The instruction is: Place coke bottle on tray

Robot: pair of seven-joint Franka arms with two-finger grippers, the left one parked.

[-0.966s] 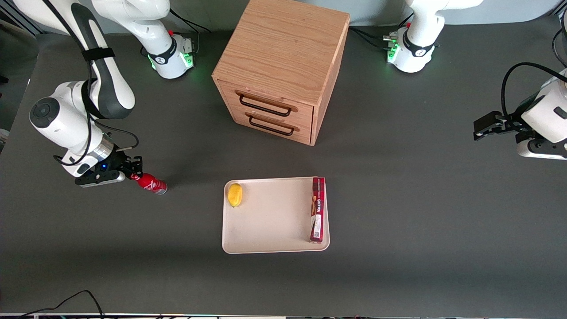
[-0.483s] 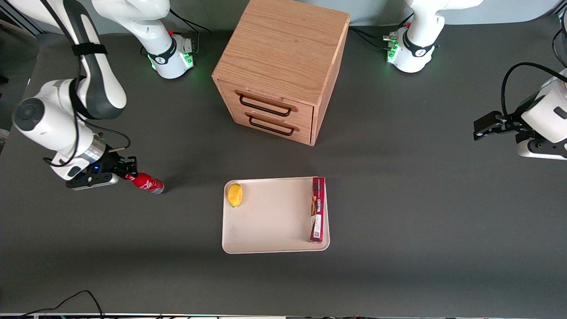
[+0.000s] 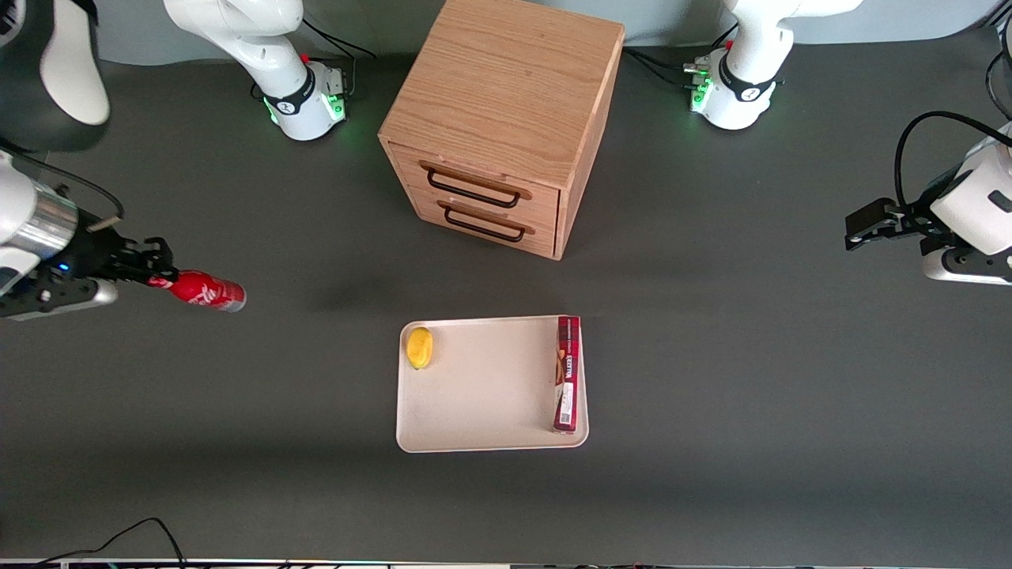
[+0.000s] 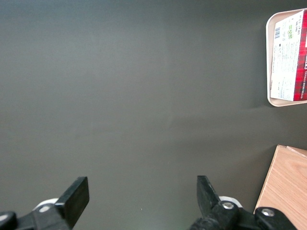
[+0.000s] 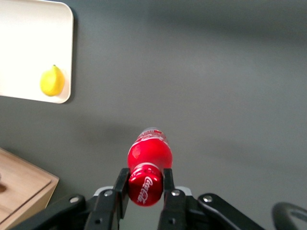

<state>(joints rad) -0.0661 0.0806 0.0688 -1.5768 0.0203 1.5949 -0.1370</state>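
The coke bottle (image 3: 202,289), red with a silvery base, hangs nearly level well above the table at the working arm's end. My gripper (image 3: 156,276) is shut on its red cap, and the base points toward the tray. In the right wrist view the cap of the coke bottle (image 5: 146,184) sits clamped between the two fingers of the gripper (image 5: 146,187). The cream tray (image 3: 482,395) lies on the table in front of the drawer cabinet, nearer the front camera; a corner of the tray (image 5: 33,57) shows far below the bottle.
A yellow lemon (image 3: 419,347) and a long flat red box (image 3: 567,373) lie on the tray at its two ends. The wooden drawer cabinet (image 3: 501,118) stands farther from the camera than the tray. A black cable (image 3: 134,531) lies at the table's front edge.
My gripper has carried the coke bottle up and back toward the working arm's side of the table. The bottle now hangs closer to level.
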